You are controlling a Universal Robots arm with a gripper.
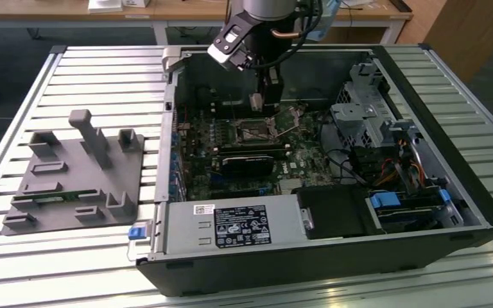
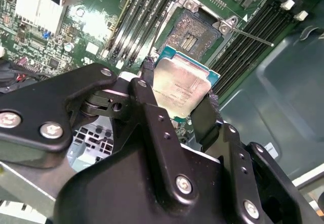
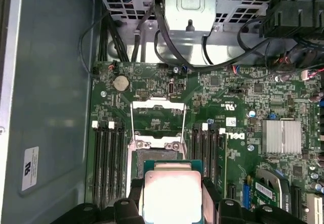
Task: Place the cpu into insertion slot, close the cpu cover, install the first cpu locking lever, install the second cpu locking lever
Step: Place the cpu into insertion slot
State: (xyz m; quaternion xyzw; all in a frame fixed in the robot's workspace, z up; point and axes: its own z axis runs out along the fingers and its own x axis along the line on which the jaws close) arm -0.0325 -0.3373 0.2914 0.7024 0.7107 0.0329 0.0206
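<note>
The exterior view stands well back from the claw (image 1: 264, 106) and looks steeply down into the open black metal computer case (image 1: 332, 273) on the slatted grey metal table (image 1: 101, 70). The second wrist view rides close behind the claw, looking at a slant along its black linkage. The first wrist view also rides close by the claw, facing squarely onto the green circuit board (image 3: 228, 97) beyond it. Both wrist views share the flat square silvery-grey cpu (image 2: 182, 85) (image 3: 172, 193) clamped in the claw and the dark square insertion slot (image 2: 195, 32) (image 3: 142, 159) just past it.
</note>
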